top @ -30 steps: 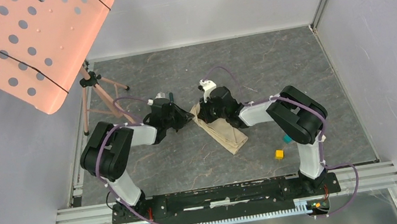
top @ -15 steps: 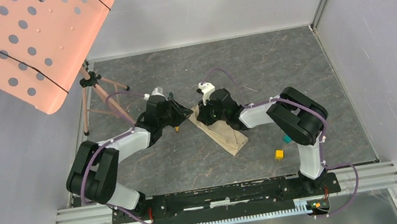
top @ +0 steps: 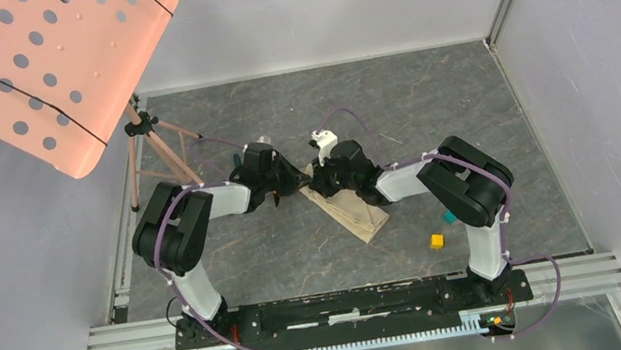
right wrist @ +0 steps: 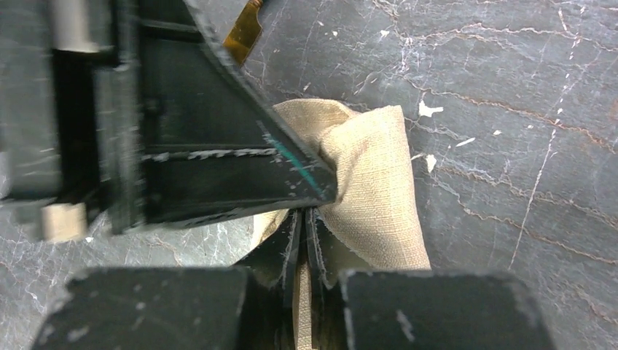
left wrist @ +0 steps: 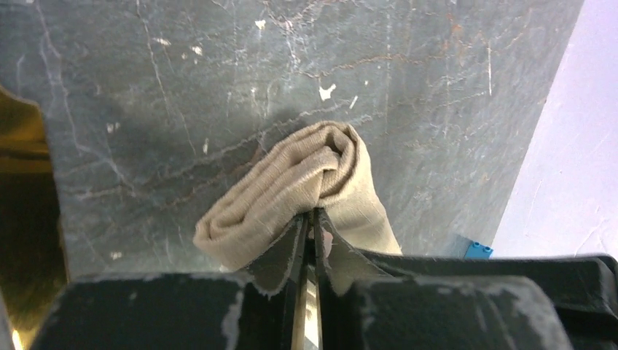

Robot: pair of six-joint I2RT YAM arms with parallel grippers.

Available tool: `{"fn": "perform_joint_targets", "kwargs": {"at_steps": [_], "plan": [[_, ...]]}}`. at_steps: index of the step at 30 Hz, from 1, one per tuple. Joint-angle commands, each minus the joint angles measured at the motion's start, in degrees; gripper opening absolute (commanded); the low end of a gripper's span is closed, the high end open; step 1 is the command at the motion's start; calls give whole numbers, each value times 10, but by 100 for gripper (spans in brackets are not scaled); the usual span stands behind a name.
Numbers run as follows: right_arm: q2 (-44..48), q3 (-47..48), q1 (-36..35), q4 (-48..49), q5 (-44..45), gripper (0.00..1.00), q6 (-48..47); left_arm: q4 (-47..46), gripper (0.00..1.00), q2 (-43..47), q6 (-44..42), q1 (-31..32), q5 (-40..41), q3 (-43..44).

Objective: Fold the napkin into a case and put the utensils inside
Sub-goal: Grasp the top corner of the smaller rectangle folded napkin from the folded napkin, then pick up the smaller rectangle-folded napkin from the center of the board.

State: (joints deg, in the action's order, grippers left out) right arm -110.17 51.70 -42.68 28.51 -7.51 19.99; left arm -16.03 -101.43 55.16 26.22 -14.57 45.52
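Left fingers pinched tight onto napkin fold; right fingers clamped onto same napkin's end.

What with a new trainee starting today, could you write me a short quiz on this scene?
1. True or false: the yellow cube lies on the table, apart from the napkin.
2. What is the right gripper shut on? A) a spoon B) the napkin C) nothing
3. How many grippers pinch the napkin?
Key: 1 true. 2 B. 3 two; the left gripper is shut on it as well.
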Motion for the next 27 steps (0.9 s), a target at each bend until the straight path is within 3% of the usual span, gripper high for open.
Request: {"fn": "perform_joint_targets", "kwargs": {"at_steps": [1,6,13,16,19,27], "plan": [[35,-22,-6,-28,-22,12,-27,-8,9,-47,-26,-6,-11,29],[85,-22,-14,-112,-17,28,-98,-8,5,-53,-28,-17,-8,25],[106,-33,-32,-168,-19,36,-163,-2,2,-51,-30,-19,1,23],[105,-24,-47,-183,1,44,-179,-4,2,-49,-32,-19,3,20],[90,4,-67,-223,48,51,-193,-6,2,-45,-33,-20,6,15],[80,35,-129,-305,215,56,-215,-17,2,-42,-35,-20,5,10]]}}
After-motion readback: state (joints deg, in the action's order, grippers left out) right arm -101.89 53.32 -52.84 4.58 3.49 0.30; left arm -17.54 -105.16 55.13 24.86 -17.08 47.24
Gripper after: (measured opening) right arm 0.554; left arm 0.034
